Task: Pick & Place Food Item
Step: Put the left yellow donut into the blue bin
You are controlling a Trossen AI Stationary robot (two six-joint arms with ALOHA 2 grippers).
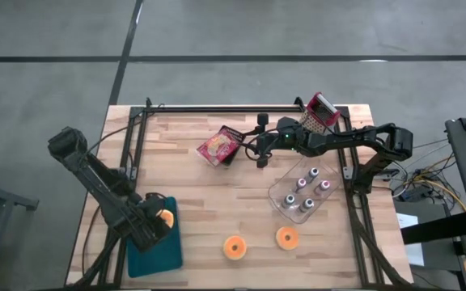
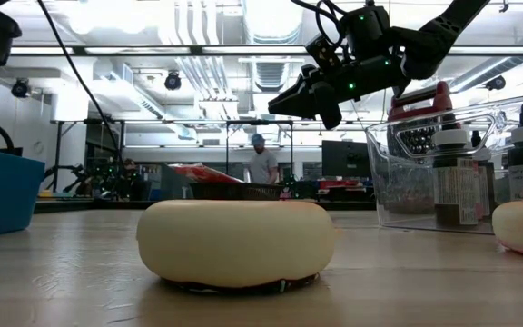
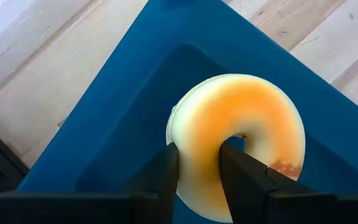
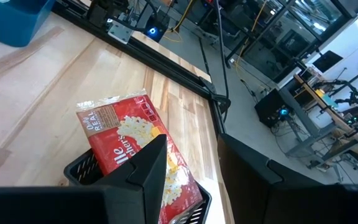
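Observation:
An orange-glazed donut (image 3: pixel 241 118) hangs over the blue tray (image 3: pixel 135 74) at the table's near left, with my left gripper (image 3: pixel 197 152) shut on it. Two more donuts (image 1: pixel 234 247) (image 1: pixel 286 238) lie flat on the wood near the front edge. My right gripper (image 1: pixel 257 147) hovers open above the table's far middle, with nothing between its fingers. It points at a red popcorn bag (image 4: pixel 135 143), which leans in a black wire basket (image 4: pixel 82 168). My left gripper holds the donut's ring (image 3: pixel 194 134) with one finger (image 3: pixel 241 165) in the hole and the other (image 3: pixel 163 171) on the outer edge. The fingers come from above, pointing steeply down. The donut hangs tilted over the tray's recess; I cannot tell if it touches the tray.
A clear container (image 1: pixel 302 194) of small bottles stands at the right, and a red-handled grater (image 1: pixel 320 111) lies at the far right corner. A black metal frame (image 1: pixel 217 107) runs along the table's edges. Bare wood lies between the tray and the two loose donuts.

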